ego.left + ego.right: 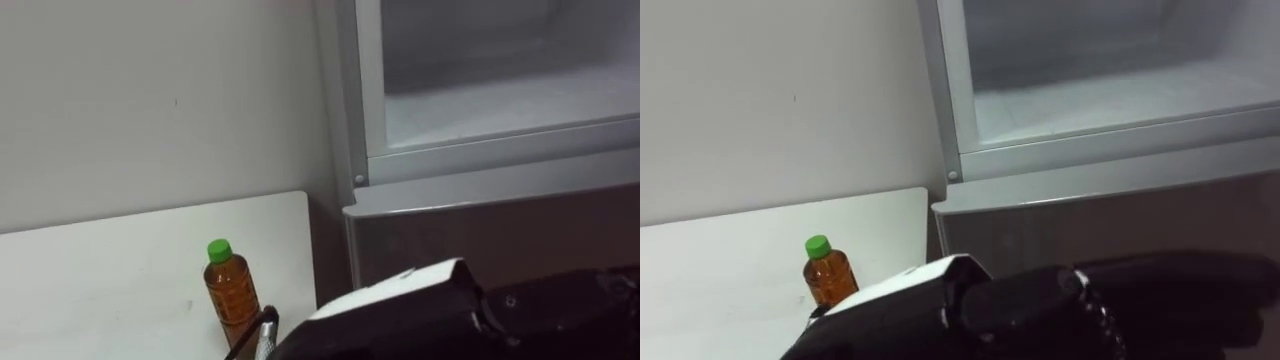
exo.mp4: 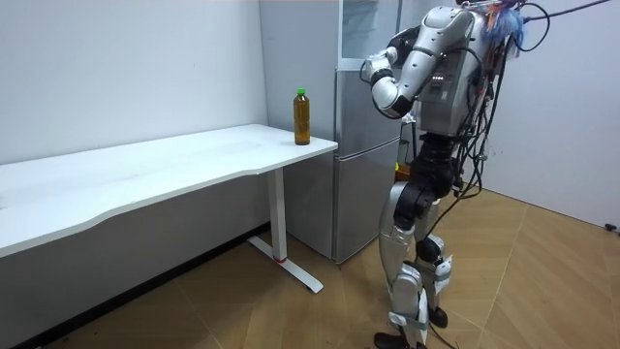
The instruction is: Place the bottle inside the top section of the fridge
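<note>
Right robot hand (image 1: 985, 308) near amber-filled bottle (image 1: 230, 293) on table (image 1: 100, 280); upper fridge (image 1: 500, 108) open.

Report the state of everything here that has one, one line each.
bottle: upright on the corner of the white table, capped, unheld
upper fridge compartment: open
lower fridge door: shut
right hand: raised, apart from the bottle
</note>
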Motion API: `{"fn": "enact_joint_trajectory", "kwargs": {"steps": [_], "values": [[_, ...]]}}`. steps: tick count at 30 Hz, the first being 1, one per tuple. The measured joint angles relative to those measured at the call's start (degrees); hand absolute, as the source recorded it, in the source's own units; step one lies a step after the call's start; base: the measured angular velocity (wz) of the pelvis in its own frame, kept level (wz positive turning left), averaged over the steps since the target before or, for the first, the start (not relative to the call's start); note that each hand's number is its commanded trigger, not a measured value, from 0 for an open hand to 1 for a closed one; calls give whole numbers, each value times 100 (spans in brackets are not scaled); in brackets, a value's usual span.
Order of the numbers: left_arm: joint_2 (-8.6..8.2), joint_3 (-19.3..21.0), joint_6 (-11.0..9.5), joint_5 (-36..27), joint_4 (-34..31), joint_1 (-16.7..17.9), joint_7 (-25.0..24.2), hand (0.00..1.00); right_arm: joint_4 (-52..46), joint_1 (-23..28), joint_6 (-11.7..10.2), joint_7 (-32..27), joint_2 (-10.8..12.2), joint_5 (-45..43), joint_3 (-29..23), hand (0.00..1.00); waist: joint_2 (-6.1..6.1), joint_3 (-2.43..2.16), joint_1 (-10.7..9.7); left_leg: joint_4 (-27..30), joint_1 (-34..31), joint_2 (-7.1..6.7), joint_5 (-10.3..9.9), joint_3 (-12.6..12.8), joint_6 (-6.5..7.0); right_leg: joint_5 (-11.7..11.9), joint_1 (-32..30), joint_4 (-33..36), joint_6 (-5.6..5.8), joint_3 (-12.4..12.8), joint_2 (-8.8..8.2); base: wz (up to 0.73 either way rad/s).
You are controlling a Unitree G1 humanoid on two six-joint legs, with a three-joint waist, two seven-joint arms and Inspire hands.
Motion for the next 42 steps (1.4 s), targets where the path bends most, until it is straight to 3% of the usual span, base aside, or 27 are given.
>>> {"fn": "enact_joint_trajectory", "kwargs": {"steps": [7, 11, 16, 19, 24, 29, 31, 34, 42], "values": [[-137, -207, 10, 3, 227, -66, 37, 0, 7, -129, 5, 86, 27, -9, 39, 0, -34, 4, -311, -10, -7, 57, 0, 190, -3, 8, -97, -23, -10, 176, 19, -14], [-215, -377, 3, -5, 413, -427, 97, 0, 7, -215, 5, 159, 48, -38, 31, 0, -62, 9, -601, -15, 0, 55, -1, 252, -4, 7, -103, -32, -8, 226, 22, -8], [-239, -761, -4, -59, 708, -914, 404, 0, -1, -321, 22, 224, 65, -32, 27, 0, -47, 2, -958, -12, 47, 73, -1, 663, -5, 14, -223, -30, -18, 535, 49, -32], [-359, -1038, 1, -56, 778, -946, 545, 0, -7, -371, 27, 223, 85, -39, 4, 0, -29, -5, -1084, -15, 83, 94, -2, 853, -6, 25, -288, -21, -27, 744, 65, -38], [-417, -1147, 10, -59, 844, -967, 639, 0, -7, -424, 35, 239, 91, -38, -40, 0, 54, -11, -1348, -12, 184, 162, -24, 1073, -42, 40, -293, -12, -51, 781, 109, -34], [-449, -1434, 14, -65, 1094, -1403, 759, 0, -15, -458, 35, 288, 77, -9, -64, 0, 84, 4, -1488, -23, 225, 187, -44, 1225, -76, 62, -368, -14, -87, 943, 184, -26], [-532, -1538, 14, -71, 1250, -1597, 797, 0, -15, -477, 36, 314, 23, -9, -64, 0, 150, 26, -1497, -37, 337, 205, -64, 1357, -109, 66, -366, -14, -93, 1104, 225, -48], [-631, -1561, 16, -71, 1332, -1613, 811, 0, -16, -505, 39, 354, -2, -20, -133, 0, 217, 55, -1627, -57, 405, 247, -70, 1447, -119, 70, -383, -10, -98, 1168, 249, -36], [-788, -1746, 26, -63, 1520, -1842, 818, 0, -7, -554, 68, 350, -54, -60, -157, 0, 230, 48, -1718, -62, 461, 297, -116, 1490, -195, 103, -485, 11, -151, 1400, 382, -23]]}}
